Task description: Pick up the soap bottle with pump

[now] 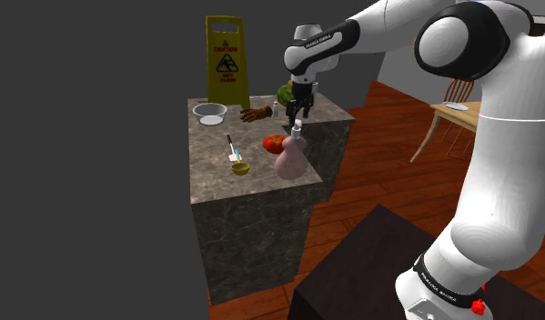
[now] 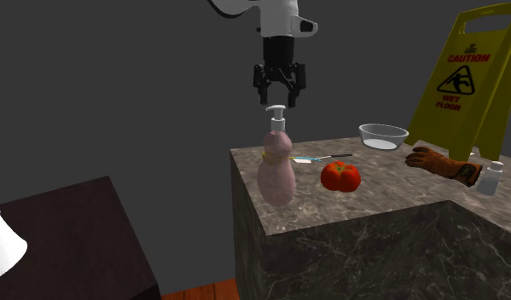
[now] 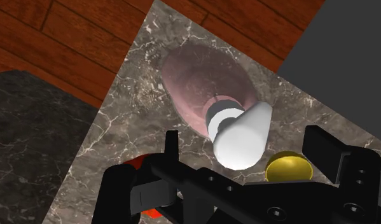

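A pink, pear-shaped soap bottle [image 1: 290, 161] [image 2: 276, 175] [image 3: 201, 86] with a white pump head [image 2: 275, 115] [image 3: 241, 137] stands upright near the corner of a marble-topped counter [image 1: 261, 186] [image 2: 373, 204]. My black gripper [image 1: 299, 116] [image 2: 278, 95] [image 3: 243, 153] hangs open just above the pump, pointing down. In the wrist view the pump head sits between the two fingers [image 3: 172, 145], which stand apart and do not touch it.
On the counter lie a red tomato [image 1: 274, 143] [image 2: 340, 175], a small yellow bowl [image 1: 240, 168] [image 3: 288, 167], a brush-like tool [image 1: 232, 150], a clear bowl [image 1: 209, 113] [image 2: 383, 135], a brown glove [image 1: 257, 114] [image 2: 441, 162] and a shaker [image 2: 492, 177]. A yellow wet-floor sign [image 1: 227, 62] [image 2: 471, 72] stands behind. A dark box [image 2: 70, 247] sits beside the counter.
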`<state>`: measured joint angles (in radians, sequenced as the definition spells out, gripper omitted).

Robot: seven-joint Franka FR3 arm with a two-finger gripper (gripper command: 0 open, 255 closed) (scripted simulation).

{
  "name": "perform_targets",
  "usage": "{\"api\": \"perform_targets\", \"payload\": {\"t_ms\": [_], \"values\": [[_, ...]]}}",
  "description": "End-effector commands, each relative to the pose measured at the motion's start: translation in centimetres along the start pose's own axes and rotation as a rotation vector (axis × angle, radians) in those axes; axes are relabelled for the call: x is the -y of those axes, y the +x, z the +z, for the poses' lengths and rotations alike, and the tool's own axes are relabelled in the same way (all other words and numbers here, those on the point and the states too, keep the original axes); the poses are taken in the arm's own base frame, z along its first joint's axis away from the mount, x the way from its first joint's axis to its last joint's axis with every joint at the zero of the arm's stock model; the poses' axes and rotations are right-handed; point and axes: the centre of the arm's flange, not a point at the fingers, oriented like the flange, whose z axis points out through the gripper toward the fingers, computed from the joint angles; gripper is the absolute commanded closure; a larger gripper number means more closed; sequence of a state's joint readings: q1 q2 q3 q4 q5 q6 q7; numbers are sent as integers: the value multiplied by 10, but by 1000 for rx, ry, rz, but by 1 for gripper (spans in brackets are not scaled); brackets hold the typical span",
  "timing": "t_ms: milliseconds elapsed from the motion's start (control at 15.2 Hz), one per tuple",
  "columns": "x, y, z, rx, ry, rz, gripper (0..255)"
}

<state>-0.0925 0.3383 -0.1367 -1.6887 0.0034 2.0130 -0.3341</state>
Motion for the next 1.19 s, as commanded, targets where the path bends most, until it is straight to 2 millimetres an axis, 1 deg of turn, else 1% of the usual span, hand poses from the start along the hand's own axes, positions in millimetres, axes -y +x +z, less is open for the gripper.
{"api": "perform_targets", "payload": {"t_ms": [0,198,264,396,462,1056,1122], "values": [[0,3,10,-1,0,-1,0],[1,3,26,-1,0,-1,0],[1,4,34,-1,0,-1,0],[1,4,34,-1,0,-1,0],[2,4,34,-1,0,-1,255],[1,4,34,-1,0,-1,255],[1,3,29,-1,0,-1,255]]}}
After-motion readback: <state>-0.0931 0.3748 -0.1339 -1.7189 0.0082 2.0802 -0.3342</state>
